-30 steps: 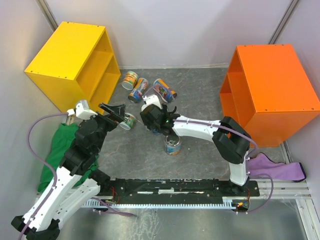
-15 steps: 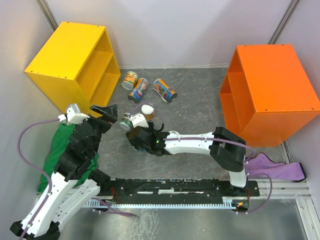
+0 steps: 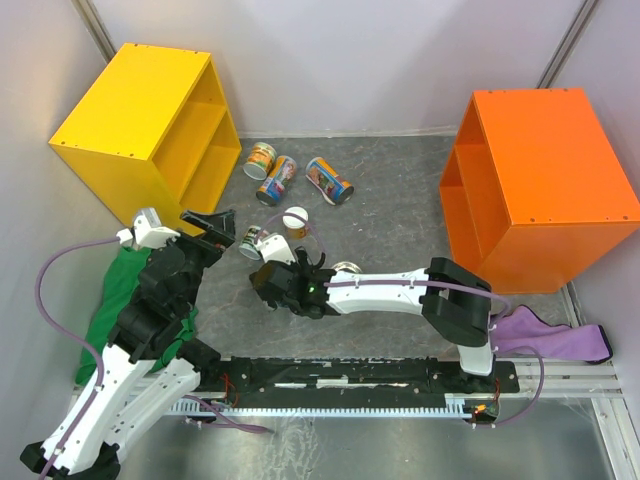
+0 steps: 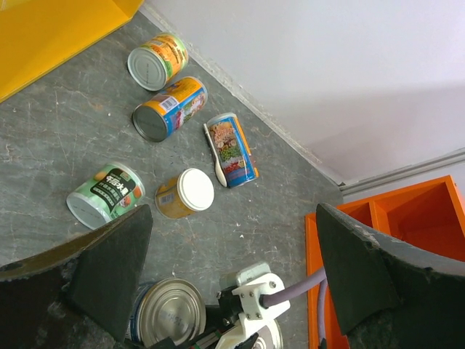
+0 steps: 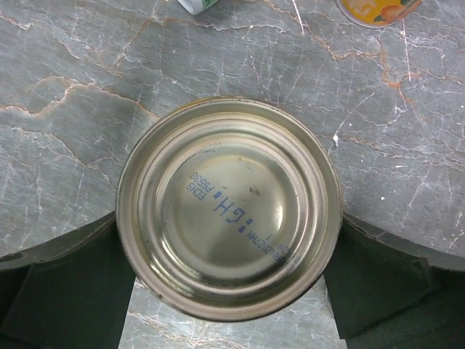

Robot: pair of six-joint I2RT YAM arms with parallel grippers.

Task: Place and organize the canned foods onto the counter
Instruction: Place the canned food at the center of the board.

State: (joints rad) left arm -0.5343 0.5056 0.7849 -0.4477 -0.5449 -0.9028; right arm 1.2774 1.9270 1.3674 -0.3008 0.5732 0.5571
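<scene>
Right gripper (image 5: 229, 251), spread wide astride the tin (image 5: 229, 196), clamped or not there's no telling, may drop it if lifted without a firm grip.

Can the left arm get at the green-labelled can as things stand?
Probably yes: the left gripper hangs open high above the table, with nothing between it and the green-labelled can.

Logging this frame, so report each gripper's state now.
Left gripper: open, nothing between its fingers.
Right gripper: fingers on either side of the silver-topped tin; whether it is clamped cannot be told.
</scene>
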